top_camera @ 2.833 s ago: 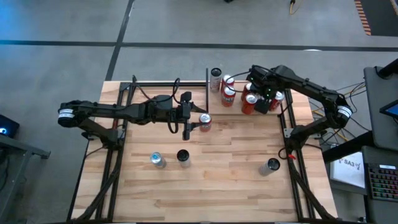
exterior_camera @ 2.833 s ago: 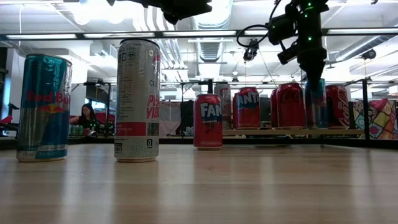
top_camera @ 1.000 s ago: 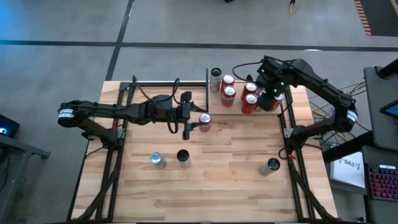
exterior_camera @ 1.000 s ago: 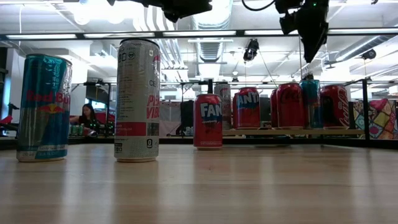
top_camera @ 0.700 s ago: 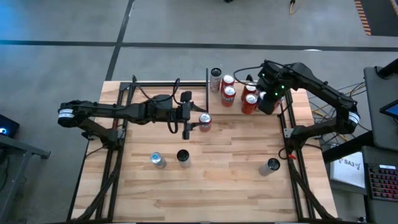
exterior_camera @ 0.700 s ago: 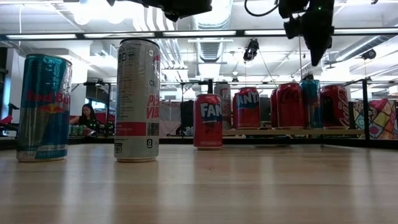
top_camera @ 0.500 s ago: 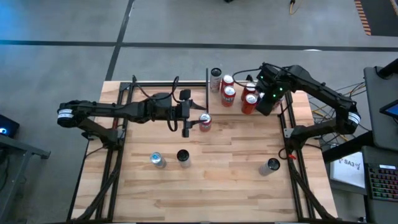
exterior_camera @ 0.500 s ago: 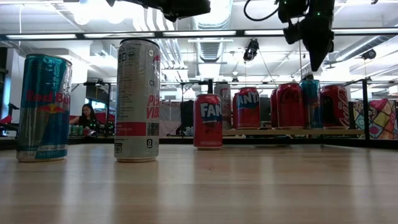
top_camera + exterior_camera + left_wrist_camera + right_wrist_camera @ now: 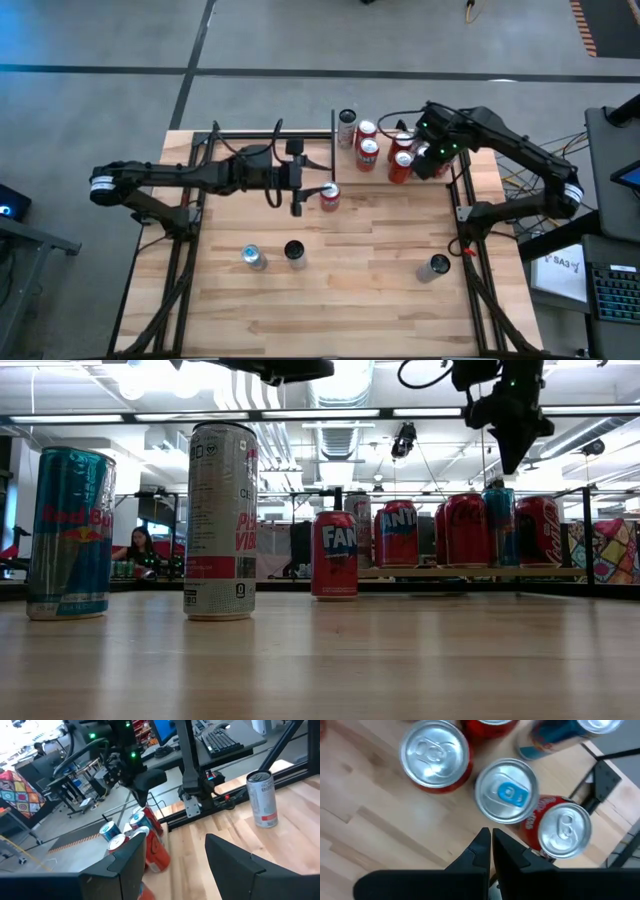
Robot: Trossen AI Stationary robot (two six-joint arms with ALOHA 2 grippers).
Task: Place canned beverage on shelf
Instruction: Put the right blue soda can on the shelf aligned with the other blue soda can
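Observation:
The shelf (image 9: pixel 560 572) stands at the table's far right and carries several cans, mostly red (image 9: pixel 399 165), with two blue cans (image 9: pixel 500 520) among them. My right gripper (image 9: pixel 490 840) hangs shut above these cans, pointing down at the blue-tabbed can top (image 9: pixel 506 791) and touching nothing. In the low view the right gripper (image 9: pixel 515 460) is well clear of the can tops. A red Fanta can (image 9: pixel 329 196) stands upright on the tabletop. My left gripper (image 9: pixel 175 862) is open and empty, high above the table just left of the Fanta can.
A blue Red Bull can (image 9: pixel 68 532), a tall silver can (image 9: pixel 221 520) and another silver can (image 9: pixel 437 265) stand on the tabletop nearer the front. Black frame posts (image 9: pixel 462 210) edge the table. A person sits in the room behind (image 9: pixel 138 548).
My right gripper has risen a little over the cans on the shelf and rolled about its own axis. The cans have stayed where they were.

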